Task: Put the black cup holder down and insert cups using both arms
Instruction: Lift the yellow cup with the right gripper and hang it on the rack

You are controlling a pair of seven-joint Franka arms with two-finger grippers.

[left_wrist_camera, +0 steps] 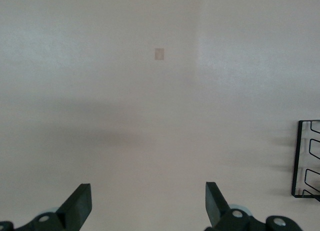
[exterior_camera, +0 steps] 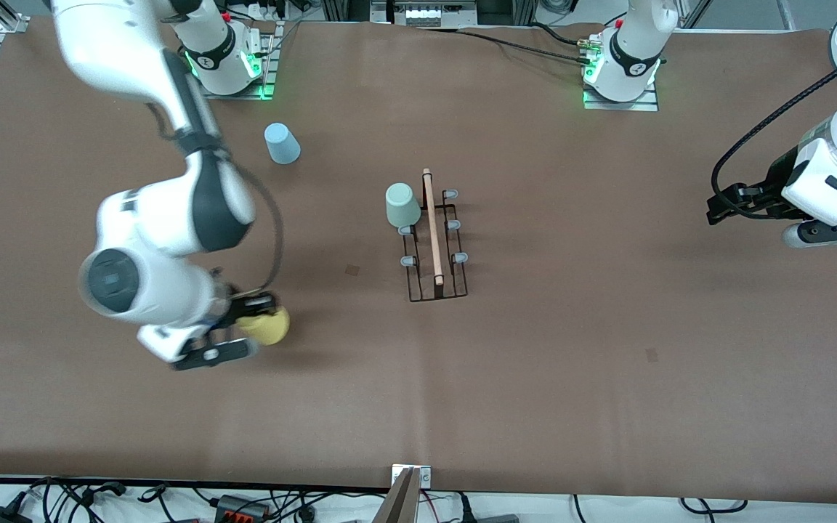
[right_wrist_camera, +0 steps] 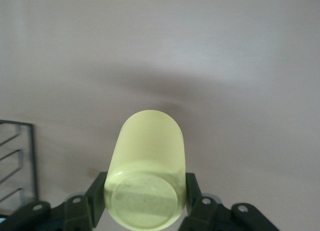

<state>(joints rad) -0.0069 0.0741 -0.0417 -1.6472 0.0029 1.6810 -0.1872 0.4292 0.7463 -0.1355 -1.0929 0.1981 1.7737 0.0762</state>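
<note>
The black cup holder [exterior_camera: 434, 243] stands mid-table, its wooden rod along the top. A pale green cup [exterior_camera: 402, 205] sits upside down on one of its pegs, on the side toward the right arm's end. A light blue cup [exterior_camera: 282, 143] stands upside down on the table near the right arm's base. My right gripper [exterior_camera: 243, 328] is shut on the yellow cup [exterior_camera: 272, 327], held well above bare table toward the right arm's end; the right wrist view shows the cup [right_wrist_camera: 147, 166] between the fingers [right_wrist_camera: 96, 196]. My left gripper [exterior_camera: 718, 209] is open and empty, raised over the left arm's end [left_wrist_camera: 146, 206].
The holder's edge shows in the left wrist view [left_wrist_camera: 306, 158] and in the right wrist view [right_wrist_camera: 17, 161]. The brown table [exterior_camera: 607, 349] has cables and a bracket [exterior_camera: 407, 490] along its edge nearest the front camera.
</note>
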